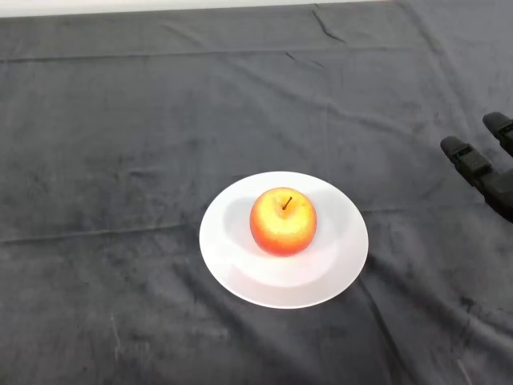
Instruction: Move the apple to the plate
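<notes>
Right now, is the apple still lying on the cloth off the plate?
No, the apple sits upright on the white plate.

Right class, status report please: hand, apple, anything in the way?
Hand open at the view's right edge, apart from the plate. Apple on plate, stem up. Nothing in the way.
</notes>
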